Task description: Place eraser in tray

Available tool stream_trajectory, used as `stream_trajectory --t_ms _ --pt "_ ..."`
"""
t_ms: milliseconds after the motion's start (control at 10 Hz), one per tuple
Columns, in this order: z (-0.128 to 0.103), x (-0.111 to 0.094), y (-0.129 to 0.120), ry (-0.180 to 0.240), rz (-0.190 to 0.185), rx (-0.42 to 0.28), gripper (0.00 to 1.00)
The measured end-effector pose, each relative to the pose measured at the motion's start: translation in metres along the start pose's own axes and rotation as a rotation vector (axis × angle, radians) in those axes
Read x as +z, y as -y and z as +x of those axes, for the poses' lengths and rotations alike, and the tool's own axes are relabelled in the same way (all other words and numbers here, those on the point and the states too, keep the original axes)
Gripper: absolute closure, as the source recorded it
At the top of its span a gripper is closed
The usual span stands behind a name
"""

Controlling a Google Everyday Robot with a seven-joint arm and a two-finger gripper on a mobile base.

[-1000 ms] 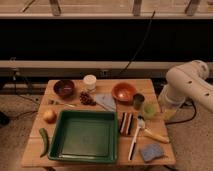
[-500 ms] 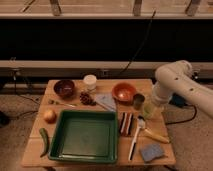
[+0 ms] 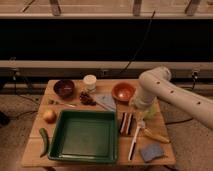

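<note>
The eraser [image 3: 126, 123], a small striped block of dark brown, white and reddish, lies on the wooden table just right of the tray. The tray [image 3: 54, 134] is large, square and dark green, and stands empty at the table's front left. My white arm reaches in from the right and bends down over the table's right side. My gripper [image 3: 140, 115] hangs at its end, just right of the eraser and a little behind it, above the table.
An orange bowl [image 3: 123, 91], a dark bowl [image 3: 64, 88] and a white cup [image 3: 90, 82] stand at the back. A white-handled spoon [image 3: 133, 143], a yellow object [image 3: 155, 136] and a blue-grey sponge [image 3: 151, 152] lie at the front right. A round fruit [image 3: 49, 115] and a green vegetable [image 3: 44, 141] lie left of the tray.
My arm has swung left from beyond the table's right edge to over its right side, and the gripper has come down near the eraser. The objects have not moved.
</note>
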Motion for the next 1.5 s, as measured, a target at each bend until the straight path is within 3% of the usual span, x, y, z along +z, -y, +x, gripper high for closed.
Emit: stream_trajectory --t_ms 300,800,1100,1500 --pt "-0.008 0.028 0.002 0.027 -0.015 -0.060 0.35" --pt "-0.009 0.058 0.003 0.038 -0.049 -0.111 0.35" --pt "-0.010 0.065 0.001 0.045 -0.052 -0.163 0.35" --pt "-0.013 0.065 0.003 0.046 -0.025 -0.318 0.35"
